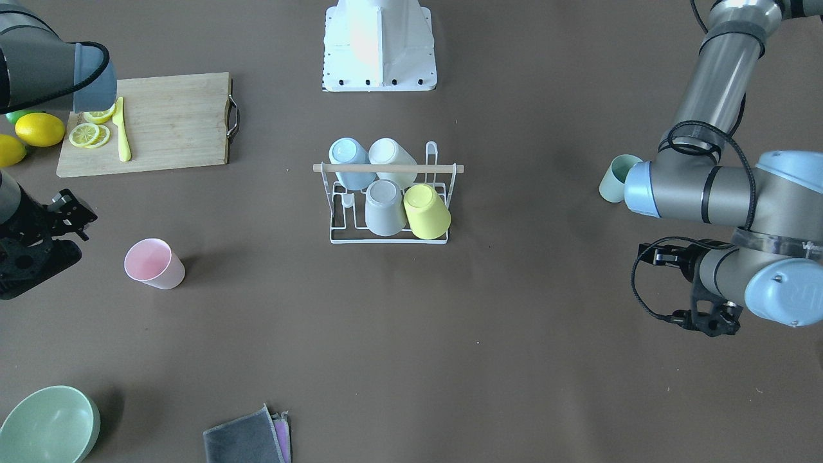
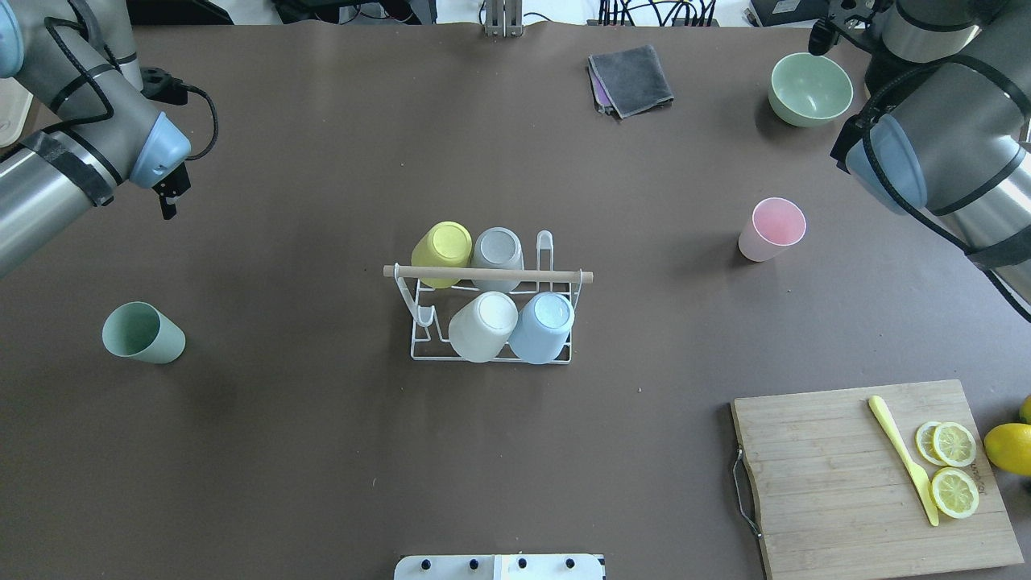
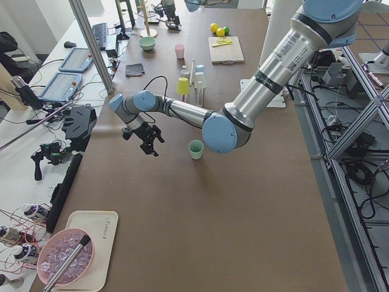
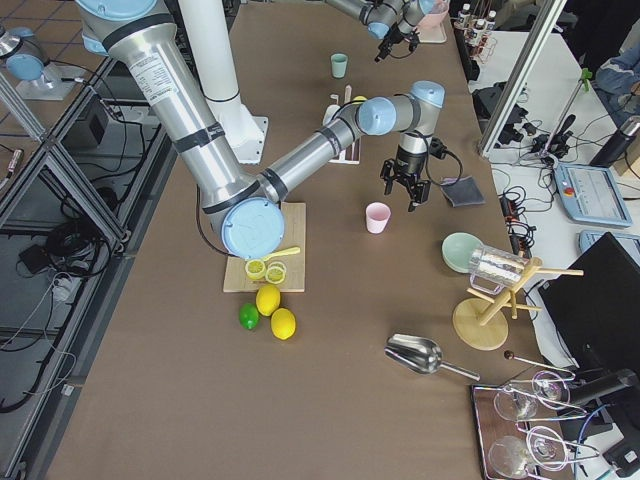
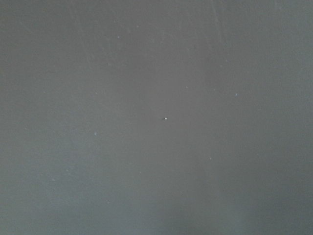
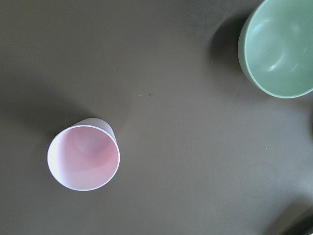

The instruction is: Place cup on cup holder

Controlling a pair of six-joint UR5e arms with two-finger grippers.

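Note:
The cup holder (image 2: 487, 275), a white wire rack with a wooden rod across its top, stands mid-table. It carries a yellow, a grey, a white and a blue cup upside down. A pink cup (image 2: 772, 229) stands upright on the table to its right and shows from above in the right wrist view (image 6: 83, 157). My right gripper (image 4: 405, 195) hovers beside that cup, open and empty. A green cup (image 2: 143, 333) stands upright on the left. My left gripper (image 3: 149, 145) hangs open over bare table beyond it, holding nothing.
A green bowl (image 2: 810, 89) and a folded grey cloth (image 2: 631, 79) lie at the far side. A wooden cutting board (image 2: 838, 475) with lemon slices and a yellow knife sits near right, whole lemons (image 2: 1008, 448) beside it. The robot base (image 1: 379, 45) is on the near side of the rack.

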